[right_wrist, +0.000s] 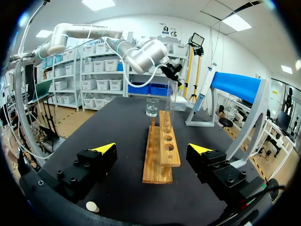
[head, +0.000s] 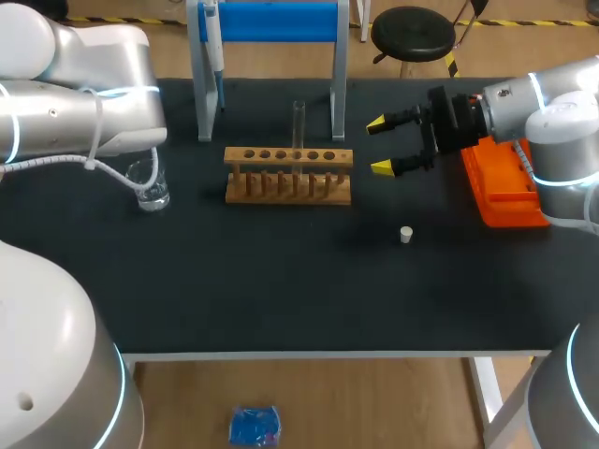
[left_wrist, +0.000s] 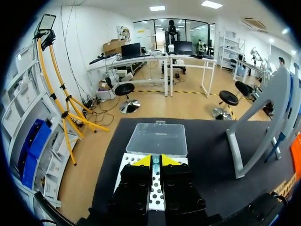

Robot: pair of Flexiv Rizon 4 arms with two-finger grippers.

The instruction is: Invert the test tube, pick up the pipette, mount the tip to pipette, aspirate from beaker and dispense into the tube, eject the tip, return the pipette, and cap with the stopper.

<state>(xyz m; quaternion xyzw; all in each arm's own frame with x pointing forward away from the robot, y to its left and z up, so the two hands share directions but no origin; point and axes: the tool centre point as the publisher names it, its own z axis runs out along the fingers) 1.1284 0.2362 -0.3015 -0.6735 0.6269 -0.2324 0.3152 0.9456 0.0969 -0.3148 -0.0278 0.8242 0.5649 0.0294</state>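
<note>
The test tube (head: 299,126) stands upright in a middle hole of the wooden rack (head: 288,175) at the table's (head: 281,290) centre. The right gripper (head: 379,146) hangs just right of the rack, its fingers spread wide with nothing between them. The white stopper (head: 406,235) lies on the table nearer than that gripper, and the orange box (head: 505,187) sits at far right. The beaker (head: 150,187) stands left of the rack, and the pipette (head: 214,47) hangs on the blue-topped stand (head: 276,21) behind. The left gripper (left_wrist: 156,161), fingertips closed on a thin object, hovers over a clear-lidded box (left_wrist: 157,139).
</note>
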